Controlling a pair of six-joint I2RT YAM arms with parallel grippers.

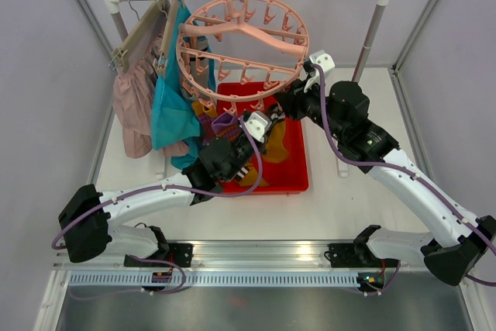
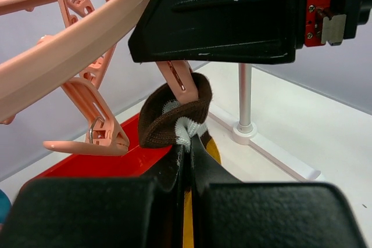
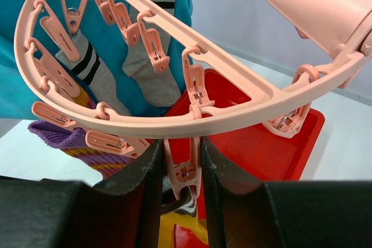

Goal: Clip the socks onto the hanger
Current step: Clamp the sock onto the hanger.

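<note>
Left jaws clamped on the brown sock [image 2: 174, 117], cuff held up at a clip [image 3: 185, 172] on the hanger [image 3: 232, 105] rim, above the red tray [image 3: 261, 143]. Right jaws pinch that clip. Risk: if the clip is released before the cuff is seated, the sock slips out.

In the left wrist view, the brown-cuffed sock [image 2: 174, 117] disappears between the closed fingers of the left gripper [image 2: 187, 158], its foot hidden. In the right wrist view, the right gripper [image 3: 181, 164], pinching a clip [image 3: 186, 173], hides most of it; the hanger [image 3: 232, 111] runs past the top edge.
</note>
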